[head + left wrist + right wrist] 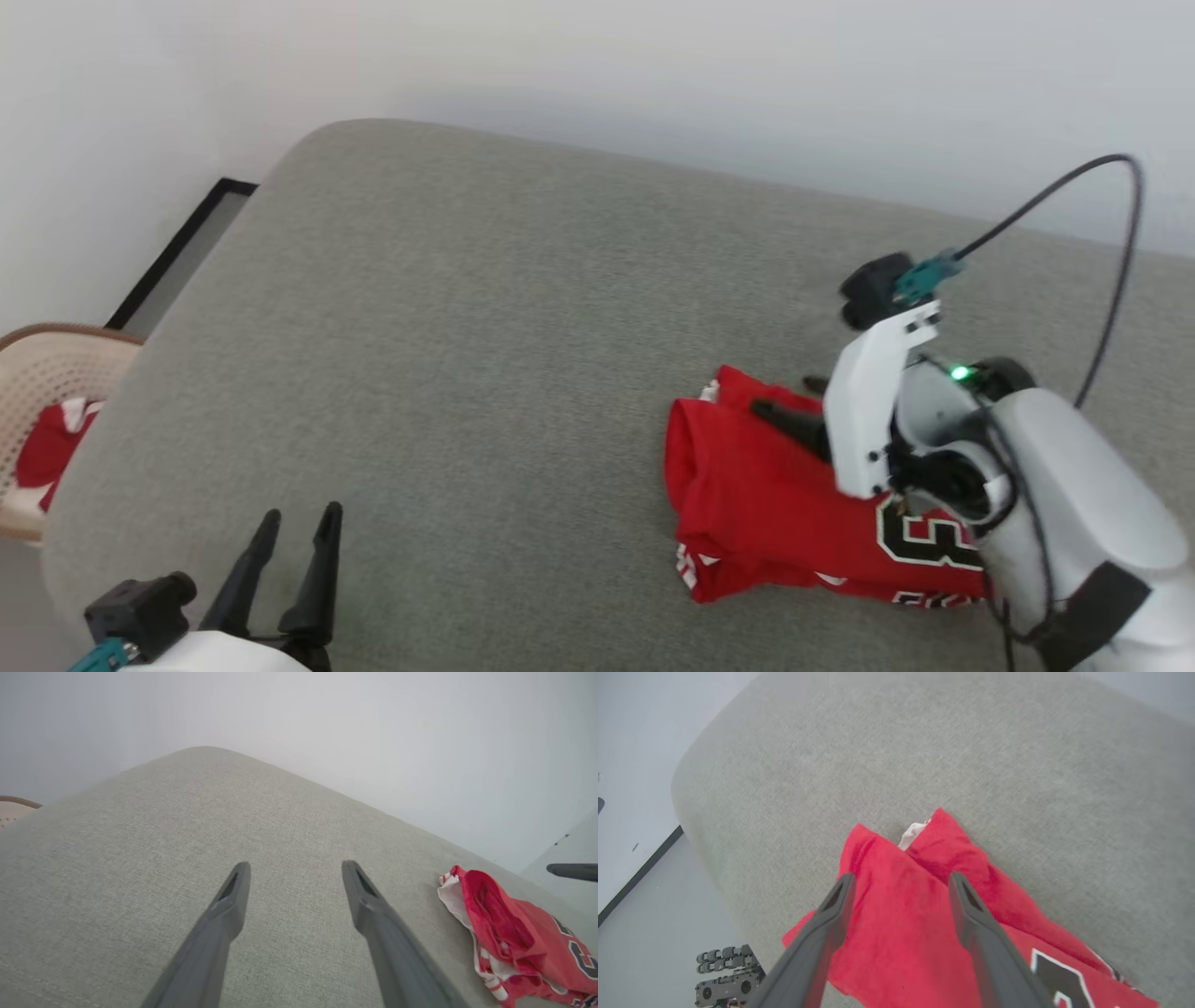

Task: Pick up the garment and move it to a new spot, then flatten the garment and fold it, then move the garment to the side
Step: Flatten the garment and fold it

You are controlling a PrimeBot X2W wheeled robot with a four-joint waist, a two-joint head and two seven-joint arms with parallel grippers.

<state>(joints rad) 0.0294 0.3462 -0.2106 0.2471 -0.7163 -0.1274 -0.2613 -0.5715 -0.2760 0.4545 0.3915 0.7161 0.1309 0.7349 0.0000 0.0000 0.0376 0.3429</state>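
lying folded on grey fabric cushion [467, 327]: red jersey garment [756, 504], black white-edged lettering.
right gripper [782, 395] spread over it, left gripper [302, 511] spread.

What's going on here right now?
The right gripper is over the red shirt, fingers open and holding nothing; whether they touch the cloth is unclear. The shirt lies bunched in a rough fold at the right side of the grey cushion. The left gripper is open above bare cushion, apart from the shirt. A basket with more red cloth stands off to the left.
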